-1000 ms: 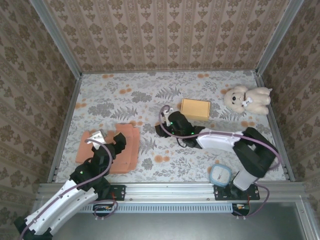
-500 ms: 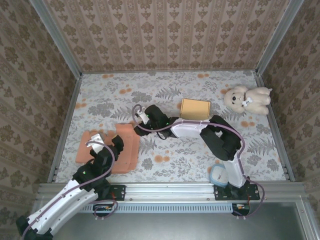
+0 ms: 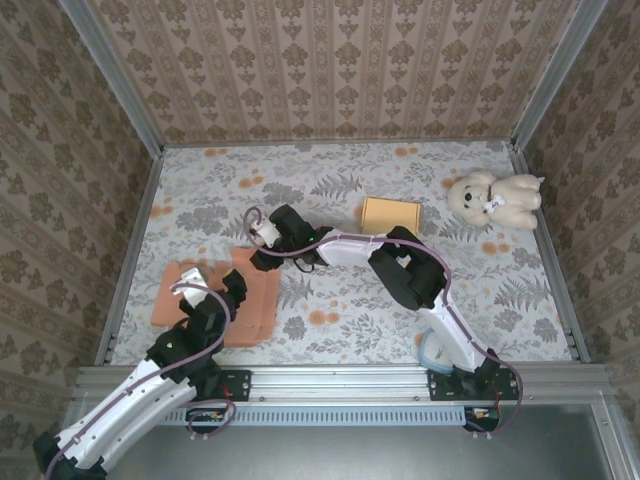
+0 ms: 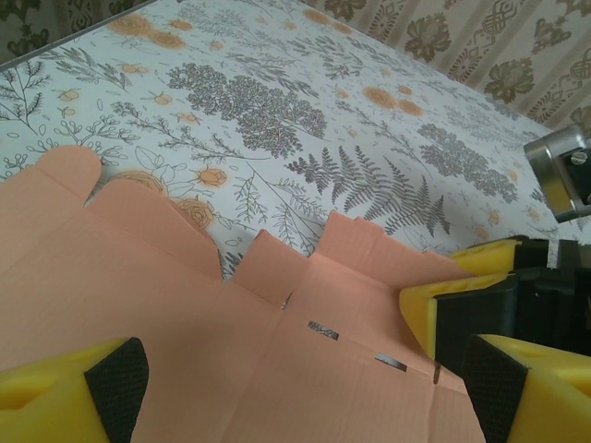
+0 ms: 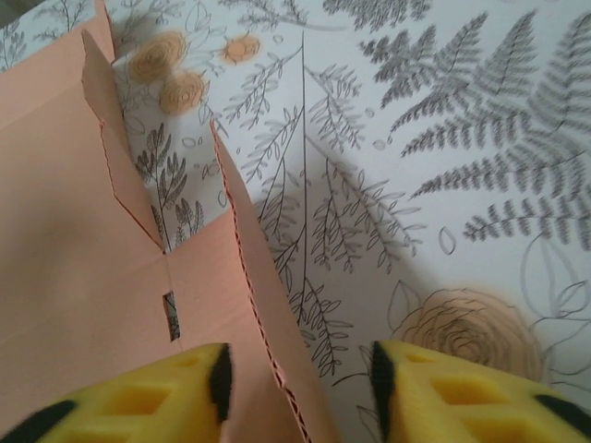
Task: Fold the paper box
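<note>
1. The paper box [image 3: 260,305] lies flat and unfolded on the table [image 3: 350,180], at the near left side.
2. The left gripper [image 3: 222,292] is low over the box, with its jaws wide apart and nothing held.
3. The right gripper [image 3: 262,255] is at the far right edge of the box. Its jaws stand apart with a flap edge between them, not clamped.
4. A carton [image 3: 390,217] and a teddy bear [image 3: 495,198] lie well apart from the box, at the far right.

No legible text, labels, numbers; fine print possibly unresolved.
</note>
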You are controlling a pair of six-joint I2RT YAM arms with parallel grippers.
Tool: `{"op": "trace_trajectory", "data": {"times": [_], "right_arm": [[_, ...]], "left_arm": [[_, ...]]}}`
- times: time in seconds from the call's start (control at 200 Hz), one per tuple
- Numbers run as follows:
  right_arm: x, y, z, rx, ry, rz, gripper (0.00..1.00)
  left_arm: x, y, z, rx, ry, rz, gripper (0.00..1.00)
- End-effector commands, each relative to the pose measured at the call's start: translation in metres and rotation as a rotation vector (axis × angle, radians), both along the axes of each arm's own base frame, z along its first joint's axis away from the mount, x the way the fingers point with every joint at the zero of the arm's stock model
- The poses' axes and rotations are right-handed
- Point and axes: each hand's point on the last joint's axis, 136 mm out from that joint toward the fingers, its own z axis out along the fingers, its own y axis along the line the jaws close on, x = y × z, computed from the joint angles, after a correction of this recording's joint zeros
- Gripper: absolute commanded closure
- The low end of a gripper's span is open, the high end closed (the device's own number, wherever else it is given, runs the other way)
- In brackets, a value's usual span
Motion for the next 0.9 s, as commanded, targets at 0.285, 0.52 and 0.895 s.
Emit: {"op": "trace_trajectory", "data": {"times": [0.285,0.52,0.895], "right_arm": [[-0.002,-0.039,0.032,0.087,-0.088,-0.091,0.99],[-0.006,-0.106,0.061,0.132,-0.132,-0.338,1.00],[-0.061,-0.254,0.041,0.037,-0.115,-0.777,1.00]], "left_arm": [[0.003,0.000,0.000,-0.017,-0.021,0.007,0.08],[0.005,-0.006,0.000,-0.032,-0.015,-0.014,0.08],[0.008,-0.021,0.000,-0.052,0.021,-0.072,0.07]]}}
